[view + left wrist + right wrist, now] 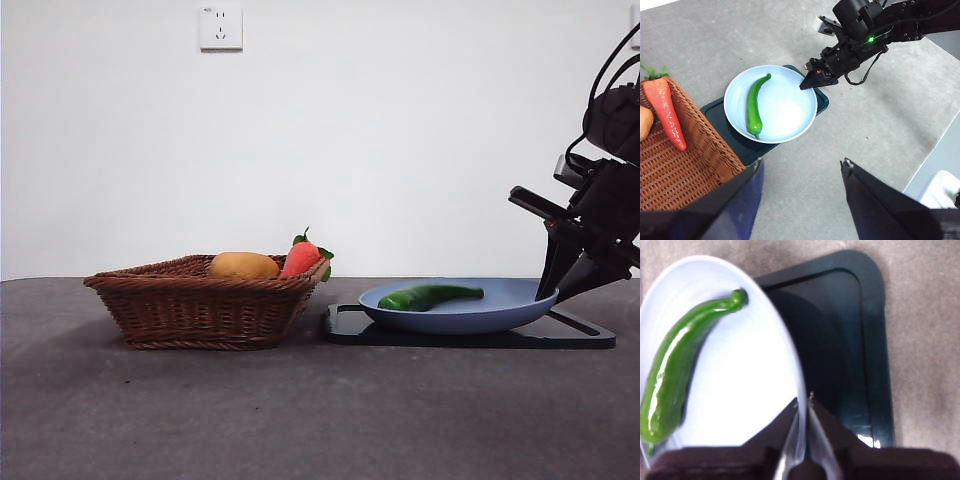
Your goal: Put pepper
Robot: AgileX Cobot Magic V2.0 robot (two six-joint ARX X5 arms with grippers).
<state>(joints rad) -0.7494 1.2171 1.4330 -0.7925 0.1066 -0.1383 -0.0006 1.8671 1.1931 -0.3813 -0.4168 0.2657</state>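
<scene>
While the pepper (753, 107) lies loose in the pale blue plate (790, 120), its look is plain from every view: long, slender and glossy dark green, gently curved, thick at one end and narrowing to a small hooked tip. Seen from the left wrist camera, it sits in the plate's nine o'clock half, its thin tip pointing toward twelve and its thick end toward six. The plate rests on a dark tray (470, 337), which stands just beside a woven basket (200, 305) holding a tan potato (243, 265) and an orange-red carrot (302, 257).

The right gripper (803, 401) is down at the plate's rim, on the side away from the pepper, its jaws pinched nearly together with the plate's thin edge between their tips. The left gripper (800, 170) hangs high above the table with its jaws spread wide and nothing between them.
</scene>
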